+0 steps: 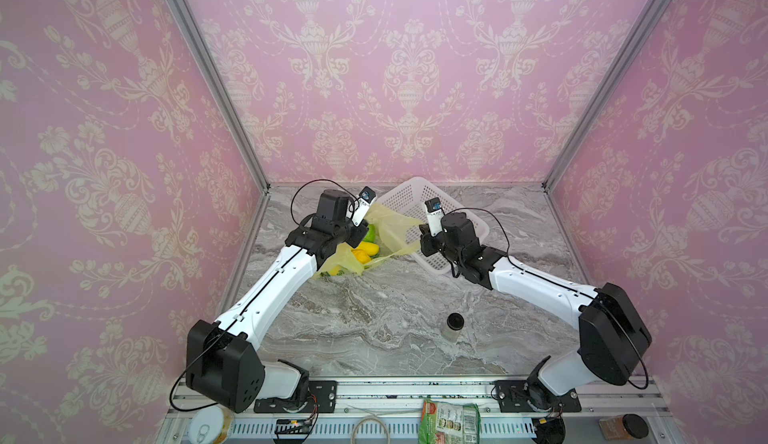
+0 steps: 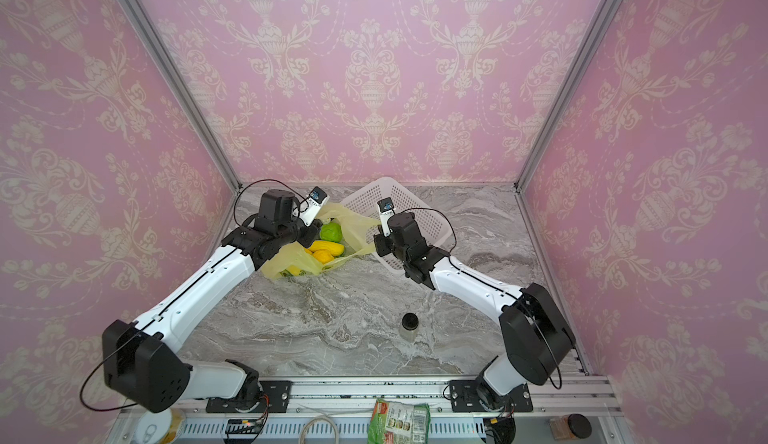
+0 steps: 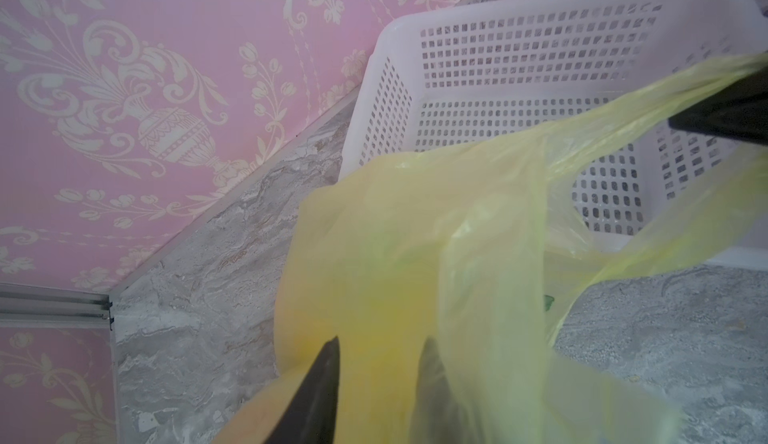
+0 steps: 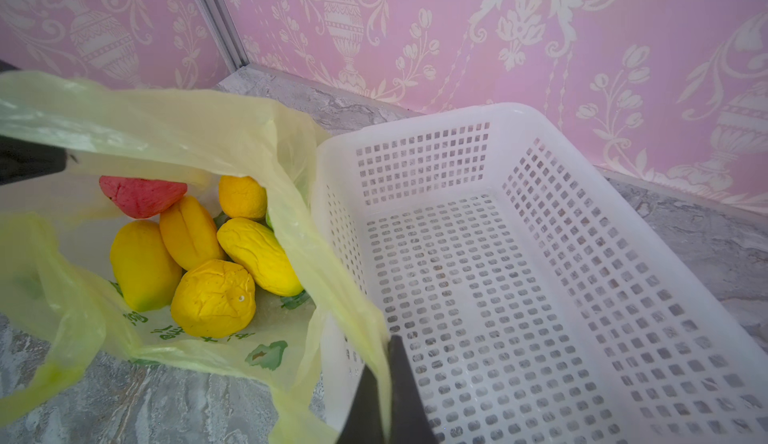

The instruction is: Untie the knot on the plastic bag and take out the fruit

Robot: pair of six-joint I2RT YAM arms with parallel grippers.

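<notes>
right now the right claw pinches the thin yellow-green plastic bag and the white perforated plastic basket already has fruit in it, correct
Not quite: the right wrist view shows the white perforated plastic basket empty; the small toy fruit lies inside the thin yellow-green plastic bag. The right claw does pinch that bag.

Both top views look from high over the front edge, down and toward the back wall [image 1: 411, 67], far off, near-identical framing: whole table [image 1: 374, 317], side walls [image 1: 104, 171]. Left wrist camera sits close behind the left gripper [image 3: 380, 358], facing the plastic bag [image 3: 395, 234] and basket [image 3: 359, 109] toward a back corner. Right wrist camera, just as close behind the right gripper [image 4: 384, 358], faces the same bag and basket from the opposite side, against the back wall.
</notes>
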